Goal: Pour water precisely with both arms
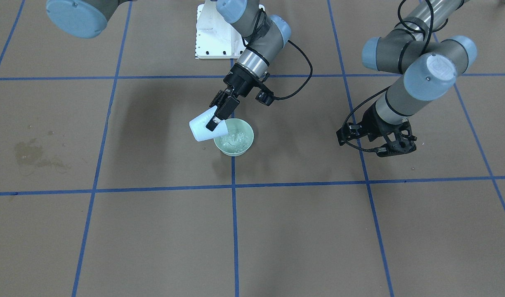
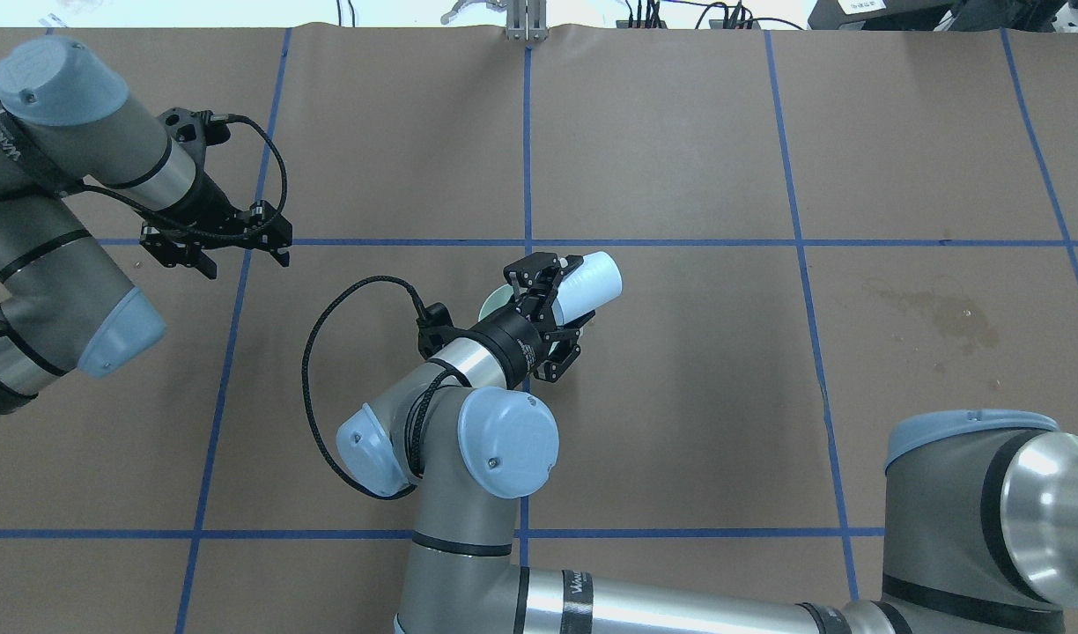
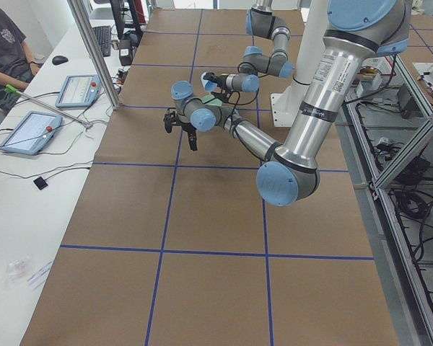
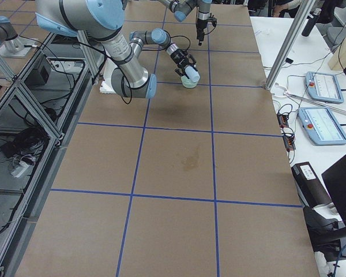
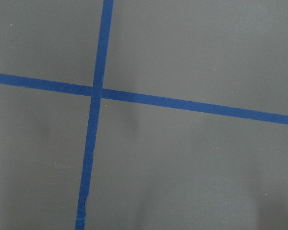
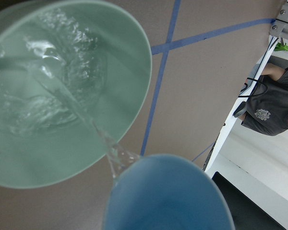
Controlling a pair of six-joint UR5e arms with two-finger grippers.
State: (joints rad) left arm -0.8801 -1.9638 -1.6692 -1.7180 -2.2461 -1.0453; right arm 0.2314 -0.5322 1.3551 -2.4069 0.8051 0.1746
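**Centre frame, mid-pour: hold the tilt steady**

At the centre of the front-facing view, the water (image 1: 235,139) lies rippled and glinting inside the green bowl (image 1: 232,153) on the bench (image 1: 302,235). Seen from the right wrist, a thin clear stream runs from the lower middle of the frame up into the bowl at the upper left. It leaves the lip of the pale blue cup (image 1: 202,128). That cup is tipped well over, mouth toward the bowl and just above its rim, and the right gripper (image 1: 219,110) is clamped on it with 2 fingers. Far to the right of the front view, the left gripper (image 1: 384,142) hangs above the bench, its jaws apart and holding nothing.

By my reading the pour is under way. To do it well, the stream should land on the bowl's inner wall, not its edge. The lip looks close to the rim, so there is little margin. Tilt should change slowly, 1 small roll at a time, since a jerk would throw water past the bowl. A damp stain (image 1: 31,154) at the left may be what a miss leaves.
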